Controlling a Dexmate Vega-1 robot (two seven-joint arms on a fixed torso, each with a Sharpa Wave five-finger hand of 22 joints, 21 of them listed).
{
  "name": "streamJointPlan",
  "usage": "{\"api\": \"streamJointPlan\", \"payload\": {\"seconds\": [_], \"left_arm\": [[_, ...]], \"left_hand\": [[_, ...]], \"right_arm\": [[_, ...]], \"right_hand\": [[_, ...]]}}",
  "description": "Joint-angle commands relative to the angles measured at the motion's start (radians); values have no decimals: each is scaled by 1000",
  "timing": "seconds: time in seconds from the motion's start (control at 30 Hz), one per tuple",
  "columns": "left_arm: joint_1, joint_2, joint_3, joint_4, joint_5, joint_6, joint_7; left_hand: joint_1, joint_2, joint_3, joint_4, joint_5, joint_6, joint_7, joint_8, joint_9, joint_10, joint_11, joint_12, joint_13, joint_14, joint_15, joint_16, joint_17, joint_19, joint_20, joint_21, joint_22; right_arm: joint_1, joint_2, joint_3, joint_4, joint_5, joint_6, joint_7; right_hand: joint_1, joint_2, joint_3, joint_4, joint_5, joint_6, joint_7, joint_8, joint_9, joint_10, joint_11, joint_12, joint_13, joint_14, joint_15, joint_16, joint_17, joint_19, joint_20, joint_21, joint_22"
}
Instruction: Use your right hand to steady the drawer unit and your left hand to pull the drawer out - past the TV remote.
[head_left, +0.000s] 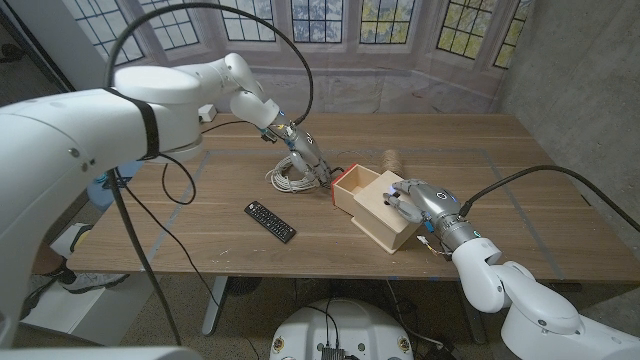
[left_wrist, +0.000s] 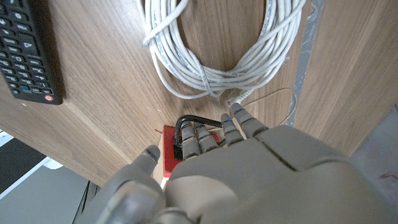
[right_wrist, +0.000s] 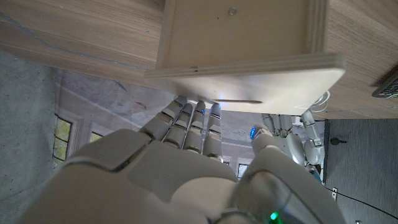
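Left hand: grey robot hand (left_wrist: 249, 168), fingers hooked round the black handle (left_wrist: 186, 121) of the red-fronted drawer (left_wrist: 169, 149).
Right hand: grey robot hand (head_left: 413, 198), fingers spread, pressing on the pale plywood drawer unit (head_left: 375, 205).

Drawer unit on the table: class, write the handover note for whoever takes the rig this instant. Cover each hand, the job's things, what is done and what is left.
Right hand: fingers on top of the wooden drawer unit, steadying it.
Left hand: fingers hooked on the black handle of the red drawer front.
TV remote: on the table, nearer the robot than the drawer front and to its left. A coil of white cable lies under the left hand.
Done: both hands placed; the drawer is already part-way out.
Left: pull the drawer out past the remote while the right hand holds the unit.
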Motion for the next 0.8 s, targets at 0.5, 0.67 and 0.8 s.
{"api": "streamJointPlan", "payload": {"seconds": [0.5,0.67,0.8], "left_arm": [[-13,40,-2,2,-4,-2,-25],[-11,43,3,1,2,-8,-17],[-7,55,-8,3,-18,-8,-42]], "left_hand": [[-3,11,-4,3,11,2,-2,7,3,1,1,5,1,0,-8,-3,1,3,-5,4,5],[-2,11,-4,3,11,2,1,7,3,0,2,4,1,0,-6,-3,1,2,-5,4,5],[-2,11,-4,3,11,0,1,6,3,0,3,4,1,-1,-6,-4,1,2,-5,4,5]], "right_arm": [[51,35,-16,40,-29,25,62],[63,41,-21,50,-37,33,68],[69,50,-21,54,-38,26,77]], "right_hand": [[-14,2,7,2,5,8,-2,-2,1,4,-3,2,3,13,-10,3,3,21,-6,3,5],[-14,1,8,2,5,8,-2,-2,1,4,-2,2,3,14,-9,3,3,22,-7,3,5],[-15,1,8,2,5,8,-2,-2,1,5,-2,3,3,14,-9,3,3,22,-6,3,5]]}}
